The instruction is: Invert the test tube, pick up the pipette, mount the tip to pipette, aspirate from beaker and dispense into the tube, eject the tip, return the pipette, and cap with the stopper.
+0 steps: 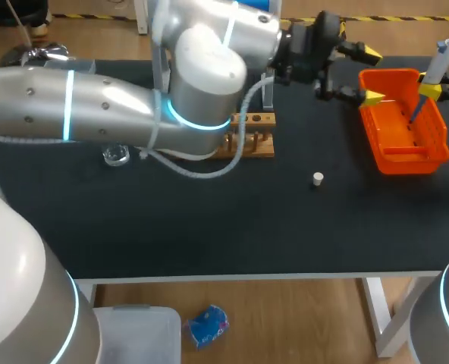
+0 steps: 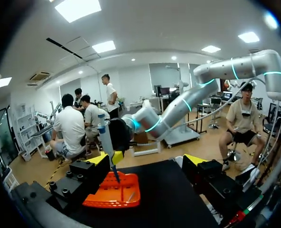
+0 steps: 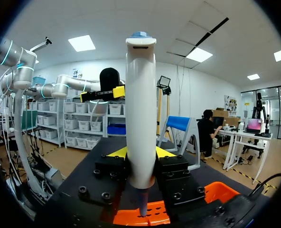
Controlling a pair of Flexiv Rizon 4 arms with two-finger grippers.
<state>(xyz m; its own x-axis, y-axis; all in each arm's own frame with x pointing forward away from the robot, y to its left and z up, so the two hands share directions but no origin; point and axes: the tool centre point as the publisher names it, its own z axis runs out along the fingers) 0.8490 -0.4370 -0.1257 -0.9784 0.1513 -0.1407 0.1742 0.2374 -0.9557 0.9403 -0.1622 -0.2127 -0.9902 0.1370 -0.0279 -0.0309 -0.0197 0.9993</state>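
Pipette (image 1: 443,59) is up at the table's far right, upright in the right gripper (image 3: 140,153). Both yellow-tipped fingers clamp the lower part of its white body from two sides, and its thin lower end points down over the orange bin (image 1: 410,157). It looks like light, rigid, smooth plastic, so it could slip or twist in a loose pinch. The best hold is low on the body, where it is gripped now, clear of the blue plunger button on top and of the delicate narrow end. The left gripper (image 1: 370,74) hangs just beside the bin's near-left corner, fingers spread wide and holding nothing. Counts: one pipette and one orange bin. One wooden rack (image 1: 256,144) sits mid-table. One clear test tube (image 1: 268,89) seems to stand at the rack, partly hidden by the left arm. One small white stopper (image 1: 318,179) lies loose on the dark table (image 1: 209,220), well apart from the rack. One glass beaker (image 1: 116,155) sits at the left, under the left arm. The bin may hold a loose tip; too small to say.
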